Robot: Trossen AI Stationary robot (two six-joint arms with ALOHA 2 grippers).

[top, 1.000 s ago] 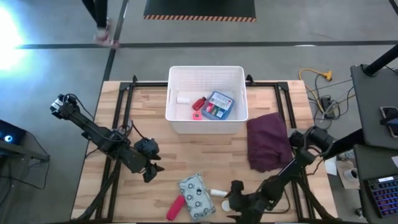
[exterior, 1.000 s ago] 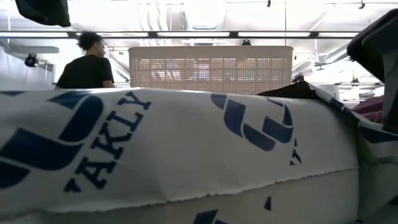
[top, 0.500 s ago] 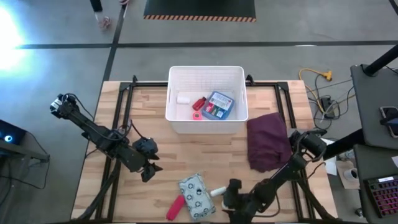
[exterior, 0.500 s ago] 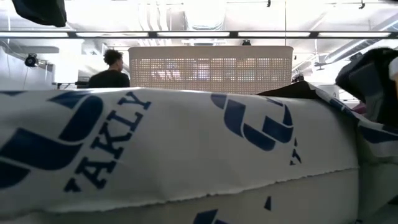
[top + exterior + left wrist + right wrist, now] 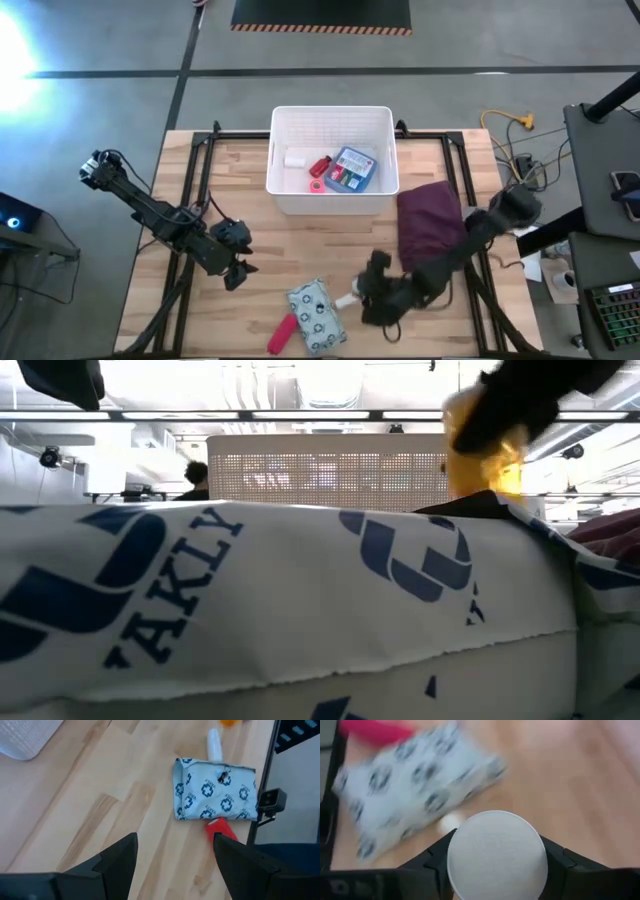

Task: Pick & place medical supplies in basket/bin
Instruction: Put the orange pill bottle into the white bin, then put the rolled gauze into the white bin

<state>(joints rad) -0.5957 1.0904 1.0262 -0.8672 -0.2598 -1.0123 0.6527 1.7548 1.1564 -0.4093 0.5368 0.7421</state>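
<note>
L arm reaches in from the table's left edge; its left gripper (image 5: 237,273) hangs over bare wood in the left-front area, fingers (image 5: 117,857) spread wide w/ nothing between them. Just right of it, near the front edge, a red plastic tube (image 5: 282,333) lies touching the white pouch printed w/ blue crosses (image 5: 315,312), flat on the light wooden slat table (image 5: 200,200). A small white cylinder (image 5: 346,300), prob. a bottle or tube, lies at the pouch's right edge. Right gripper (image 5: 375,297) is just beside that cylinder, close over the table; its wrist cam shows the round white cap of an orange bottle held between the two dark fingers (image 5: 432,862), jaws closed to the bottle's width. Farther back, mid-table, sits the white rectangular ribbed plastic tub (image 5: 332,118); inside: a white item (image 5: 295,158), a red piece (image 5: 320,166), a pink roll of tape (image 5: 317,185), a blue flat packet (image 5: 350,169). Right of the tub, a crumpled maroon cloth (image 5: 430,226) lies on the table, R arm crossing its front edge. Low view is mostly blocked by the pouch; tub's perforated wall (image 5: 338,470) shows behind.
</note>
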